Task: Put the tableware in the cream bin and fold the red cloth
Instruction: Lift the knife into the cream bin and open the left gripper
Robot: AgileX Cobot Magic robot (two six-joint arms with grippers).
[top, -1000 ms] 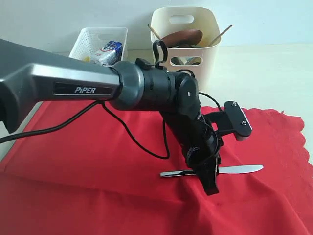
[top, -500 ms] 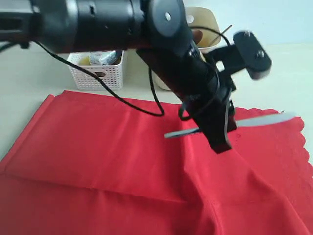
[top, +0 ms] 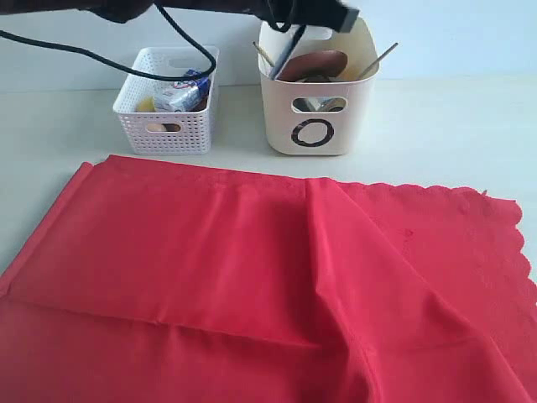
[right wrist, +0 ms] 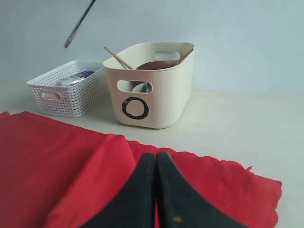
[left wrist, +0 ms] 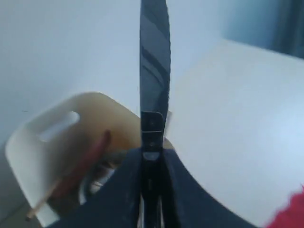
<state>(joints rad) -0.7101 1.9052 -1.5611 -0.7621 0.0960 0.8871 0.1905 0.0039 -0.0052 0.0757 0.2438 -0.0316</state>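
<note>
My left gripper (left wrist: 153, 159) is shut on the silver table knife (left wrist: 154, 66), whose blade sticks out past the fingertips. In the exterior view the knife (top: 284, 52) hangs slanted over the cream bin (top: 317, 109), and the left arm shows only along the top edge. In the right wrist view the knife (right wrist: 80, 23) hangs in the air above and beside the cream bin (right wrist: 152, 92). The bin holds a brown wooden plate (top: 315, 63) and two chopsticks (top: 382, 59). The red cloth (top: 252, 277) lies spread and creased. My right gripper (right wrist: 156, 159) is shut and empty, held well above the table.
A white lattice basket (top: 166, 105) with a milk carton (top: 186, 91) and food stands left of the cream bin. Pale table surface (top: 453, 126) runs behind and to the right of the cloth. A wall rises behind both bins.
The left arm lifted the knife off the red cloth and carried it up and back to the cream bin. The arm has left most of the exterior view.
</note>
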